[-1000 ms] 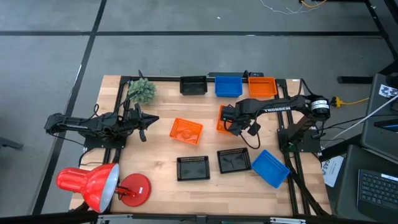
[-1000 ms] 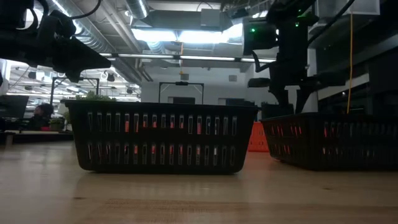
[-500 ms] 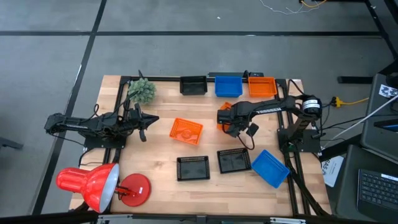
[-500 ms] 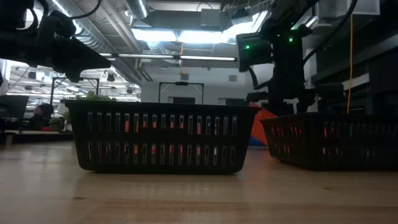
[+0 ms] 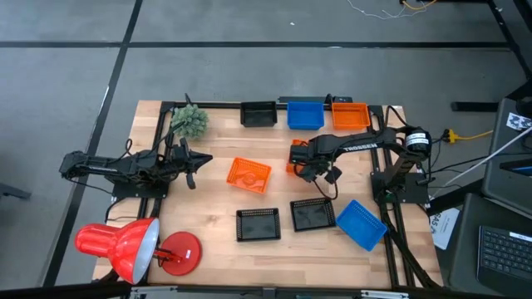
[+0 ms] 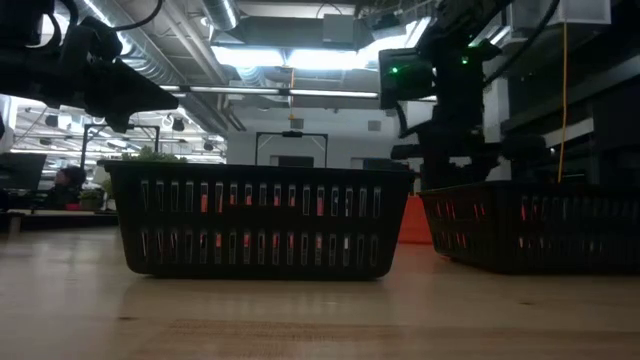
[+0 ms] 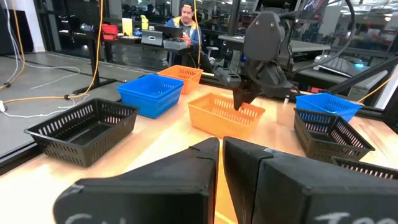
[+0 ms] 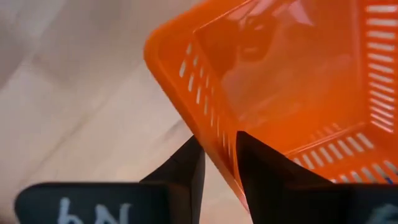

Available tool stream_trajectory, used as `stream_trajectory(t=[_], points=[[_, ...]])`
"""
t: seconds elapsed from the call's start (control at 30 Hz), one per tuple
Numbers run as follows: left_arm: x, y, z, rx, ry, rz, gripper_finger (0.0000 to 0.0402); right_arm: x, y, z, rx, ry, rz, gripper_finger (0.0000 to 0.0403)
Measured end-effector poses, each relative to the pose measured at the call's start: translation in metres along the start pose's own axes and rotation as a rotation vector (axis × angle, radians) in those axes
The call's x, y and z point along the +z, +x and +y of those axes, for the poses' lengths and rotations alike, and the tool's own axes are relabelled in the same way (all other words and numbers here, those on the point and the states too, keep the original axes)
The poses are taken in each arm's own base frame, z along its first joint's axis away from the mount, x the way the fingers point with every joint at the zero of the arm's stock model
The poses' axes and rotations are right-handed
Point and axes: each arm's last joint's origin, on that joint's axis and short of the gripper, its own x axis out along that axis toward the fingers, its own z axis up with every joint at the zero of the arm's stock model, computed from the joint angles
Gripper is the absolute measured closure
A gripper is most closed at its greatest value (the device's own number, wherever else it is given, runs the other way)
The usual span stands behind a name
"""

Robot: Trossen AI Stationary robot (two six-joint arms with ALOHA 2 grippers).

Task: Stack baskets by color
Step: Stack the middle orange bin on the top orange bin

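Note:
My right gripper points down at the table's middle right, part open at an orange basket, which the left wrist view also shows. A second orange basket lies on its bottom to the left. Two black baskets and a blue basket sit near the front. At the far edge stand a black basket, a blue one and an orange one. My left gripper waits shut at the left, pointing level. My right gripper is astride one side wall of the orange basket, the wall farthest from my left arm. One finger is inside the basket and the other finger outside, coming from above. The basket sits level and open side up; whether its bottom touches the table I cannot tell.
A red desk lamp stands at the near left corner and a fuzzy green plant ball at the far left. Bare wood lies between the loose orange basket and the front black baskets. A person sits beyond the table.
My right gripper has gone down and a little toward the table's left edge, taking the orange basket along. In the low view the basket showed tipped up half a second ago and now sits lower and level.

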Motion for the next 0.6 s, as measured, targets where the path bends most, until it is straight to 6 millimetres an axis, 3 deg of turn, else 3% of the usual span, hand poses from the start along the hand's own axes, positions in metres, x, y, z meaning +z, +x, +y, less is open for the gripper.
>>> stream_trajectory(t=[0.2,0.4,0.6], points=[[0.0,0.0,0.0,0.0,0.0,0.0,0.0388,0.004,0.0,-0.006,-0.053,0.043,-0.048,0.0314],[0.0,0.0,0.0,0.0,0.0,0.0,0.0388,0.01,-0.001,-0.004,-0.058,0.233,-0.073,0.0388],[0.0,0.0,0.0,0.001,0.001,0.001,0.0388,0.02,-0.014,0.003,-0.011,0.374,-0.077,0.0396]])
